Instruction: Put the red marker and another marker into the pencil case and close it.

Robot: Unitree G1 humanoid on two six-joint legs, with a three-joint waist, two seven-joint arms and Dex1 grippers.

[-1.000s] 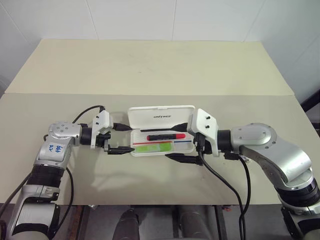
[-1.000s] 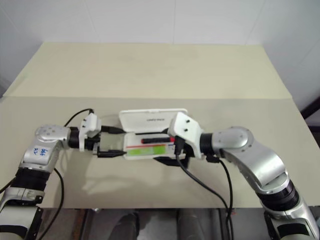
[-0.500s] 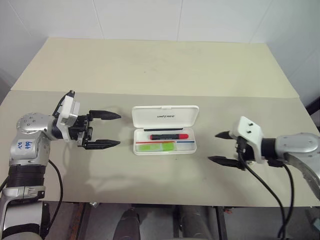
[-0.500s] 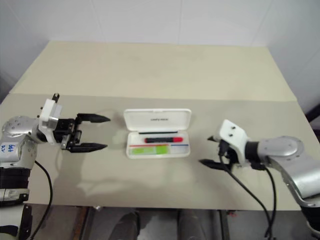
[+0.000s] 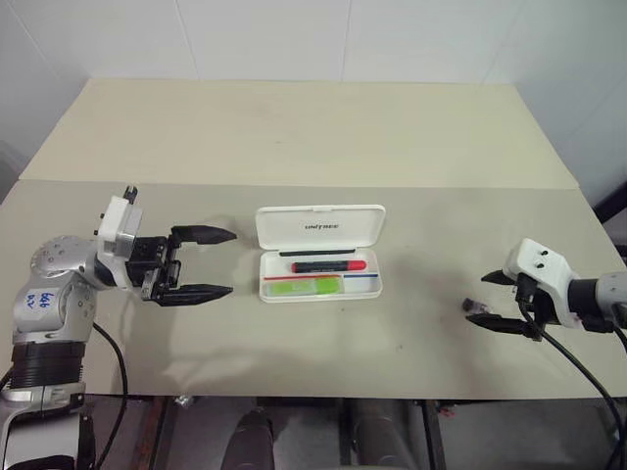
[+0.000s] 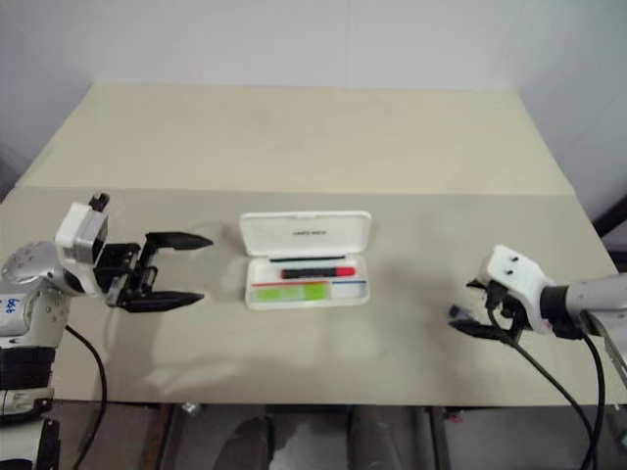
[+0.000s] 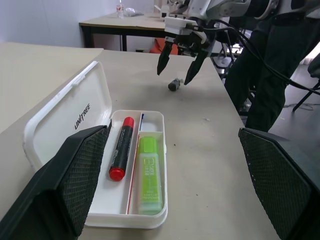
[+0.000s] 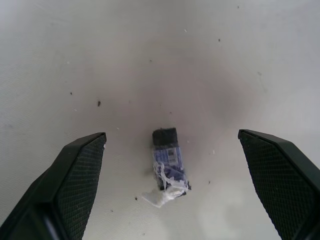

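The white pencil case (image 5: 319,227) lies in the middle of the table with its lid standing open. Inside lie the red marker (image 5: 328,265) and, on the side nearer me, the light-green marker (image 5: 306,285). My left gripper (image 5: 233,262) hovers open a short way left of the case, pointing at it with nothing between its fingers. The left wrist view looks into the tray at the red marker (image 7: 120,147) and the green marker (image 7: 148,172). My right gripper (image 5: 477,299) is open far to the right, its fingers either side of a small dark bit (image 8: 167,157) on the table.
The small dark bit (image 5: 468,305) lies near the table's front right. A seam (image 5: 294,182) runs across where a second tabletop joins behind the case. The front edge (image 5: 313,396) is close to both arms. Cables hang from both wrists.
Both grippers stood against the case's ends a second ago. The left has drawn back to the left and risen; the right has swung far right to above the small dark bit. Case and markers unmoved.
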